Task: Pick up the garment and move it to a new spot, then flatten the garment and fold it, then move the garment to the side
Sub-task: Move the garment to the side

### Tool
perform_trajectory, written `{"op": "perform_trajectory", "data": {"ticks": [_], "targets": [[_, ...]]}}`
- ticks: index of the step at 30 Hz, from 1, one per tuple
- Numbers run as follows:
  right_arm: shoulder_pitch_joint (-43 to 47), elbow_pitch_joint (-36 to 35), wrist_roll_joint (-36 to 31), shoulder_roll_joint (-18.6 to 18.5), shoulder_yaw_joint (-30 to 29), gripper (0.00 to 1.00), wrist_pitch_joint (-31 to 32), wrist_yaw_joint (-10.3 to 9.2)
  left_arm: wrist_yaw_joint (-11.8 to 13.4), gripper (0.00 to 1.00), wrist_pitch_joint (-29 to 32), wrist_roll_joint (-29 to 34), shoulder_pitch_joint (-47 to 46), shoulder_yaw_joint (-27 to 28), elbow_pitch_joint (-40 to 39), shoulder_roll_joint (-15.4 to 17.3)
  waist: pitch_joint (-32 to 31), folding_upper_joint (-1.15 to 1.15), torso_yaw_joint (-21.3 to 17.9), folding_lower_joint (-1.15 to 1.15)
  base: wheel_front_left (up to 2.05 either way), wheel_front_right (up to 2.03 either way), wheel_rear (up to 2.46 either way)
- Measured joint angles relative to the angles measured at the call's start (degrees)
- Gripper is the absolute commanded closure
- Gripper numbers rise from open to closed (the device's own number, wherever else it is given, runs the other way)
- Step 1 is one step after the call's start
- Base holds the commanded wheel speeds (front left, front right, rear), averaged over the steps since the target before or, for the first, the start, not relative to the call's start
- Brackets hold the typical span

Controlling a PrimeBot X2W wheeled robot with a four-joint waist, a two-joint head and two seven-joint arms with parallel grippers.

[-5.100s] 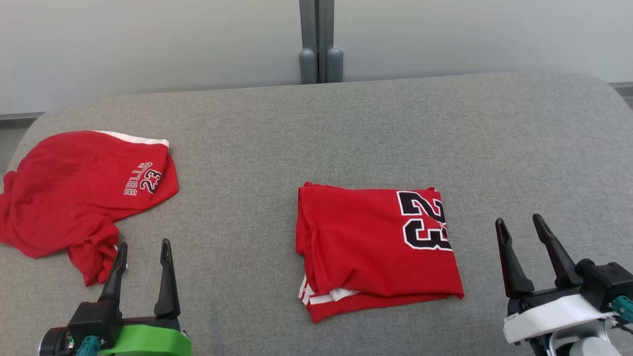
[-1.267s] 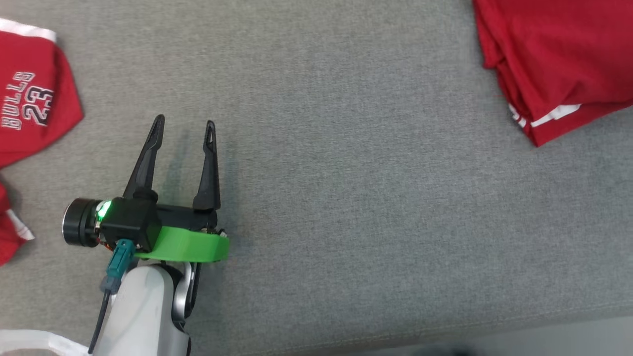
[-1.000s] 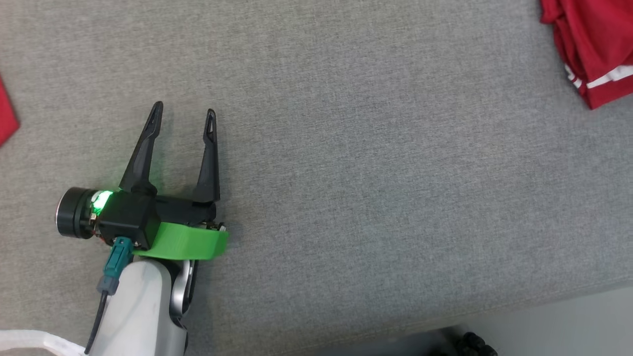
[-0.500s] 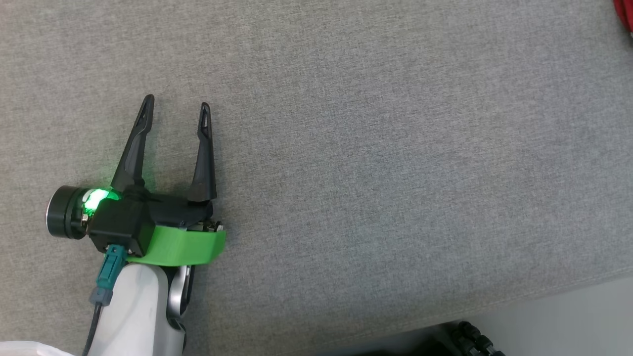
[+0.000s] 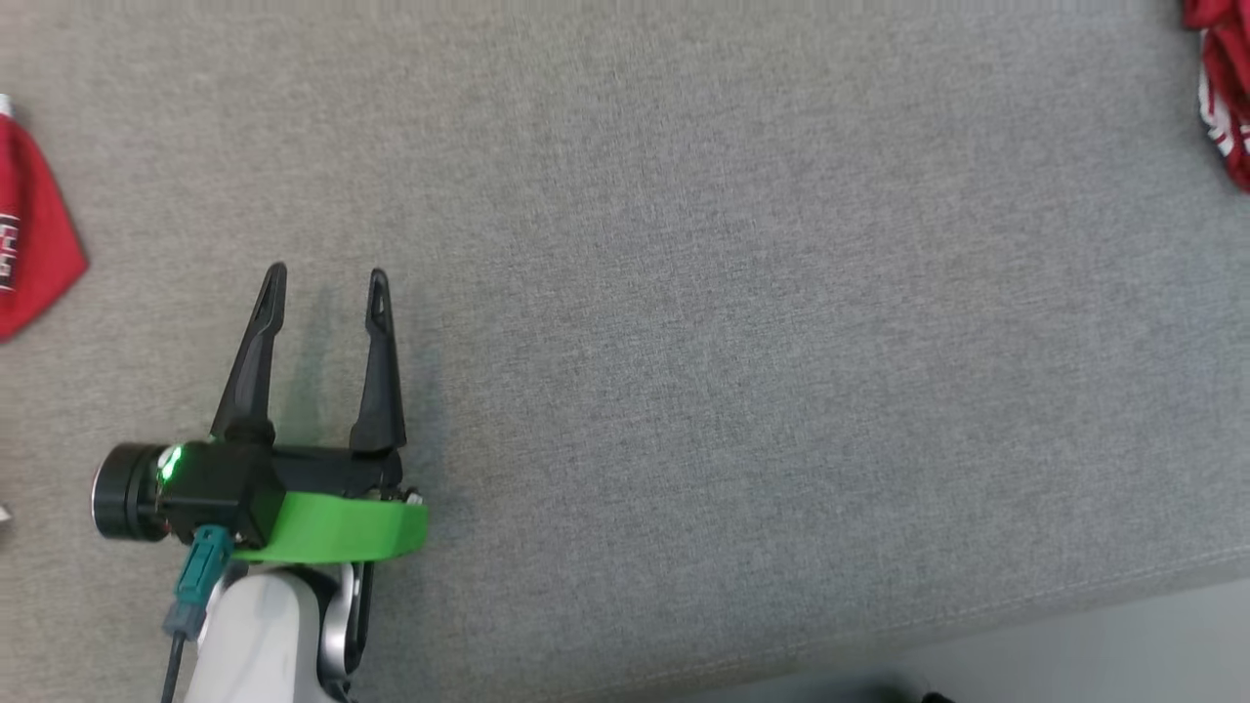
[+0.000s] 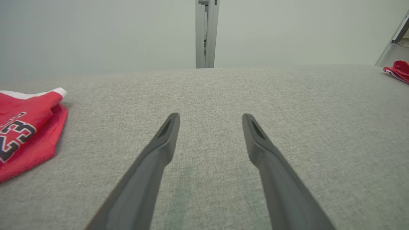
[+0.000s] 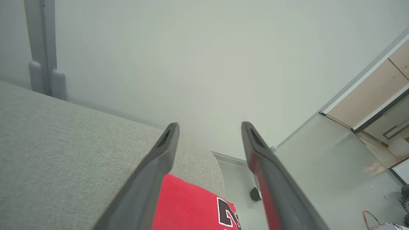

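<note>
**1. Left gripper** [image 5: 327,283], two long dark fingers on a green-collared wrist. The fingers are spread with nothing between them. It sits low over the grey woven fabric surface [image 5: 732,342], at the lower left of the head view.

**2. Right gripper** [image 7: 209,127], two long dark fingers. They are spread apart, the tips are in open air, and nothing is pinched.

**3. Folded red jersey with a black, white-edged numeral** [image 7: 191,207].
- It lies on the grey surface directly beneath the right gripper and shows between the lower lengths of the fingers, clear of the tips.
- The numeral end faces the rounded end of the surface.
- Only a corner shows, so the long axis cannot be told.
- In the head view it is a red sliver with white stripes at the top right edge [image 5: 1221,98], well apart from the left gripper.

**4. Second red garment with a white band and lettering** [image 5: 29,244]. It lies at the left edge of the head view, left of the left gripper and not touching it.

**5. Open room.**
- A broad bare stretch of grey fabric lies between the two garments.
- The front edge crosses the lower right of the head view, with pale floor [image 5: 1123,654] beyond it.
- The jersey sits near the rounded end.

**6. Background.** A pale wall [image 6: 96,32] and a grey upright post [image 6: 206,32] stand behind the far edge.
</note>
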Motion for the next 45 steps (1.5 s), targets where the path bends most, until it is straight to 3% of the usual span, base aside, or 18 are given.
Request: {"op": "perform_trajectory", "data": {"ticks": [12,23,33,45], "targets": [[12.4,-8.0,-1.4,12.2,-0.7,0.00,-2.4,0.00,-0.1,0.00,0.0,-1.6,7.8,4.0,1.1,-0.1,-11.5,0.00,2.0,-0.01,0.00,0.00,0.00],[31.0,-18.2,-4.0,21.1,-9.2,0.00,-2.5,0.00,-0.8,0.00,0.0,-2.9,11.8,5.5,3.4,-0.3,-20.1,0.00,4.3,-0.01,0.00,0.00,0.00],[48.1,-26.9,-5.9,29.2,-17.1,0.00,-2.6,0.00,-1.6,0.00,0.0,-2.1,12.9,7.0,4.6,-0.3,-23.6,0.00,6.4,-0.01,0.00,0.00,0.00],[59.6,-32.0,-8.4,35.4,-22.4,0.00,-2.6,-0.01,-2.6,0.00,0.0,-1.7,13.2,7.8,6.5,-0.3,-26.6,0.00,7.3,-0.01,0.00,0.00,0.00]]}}
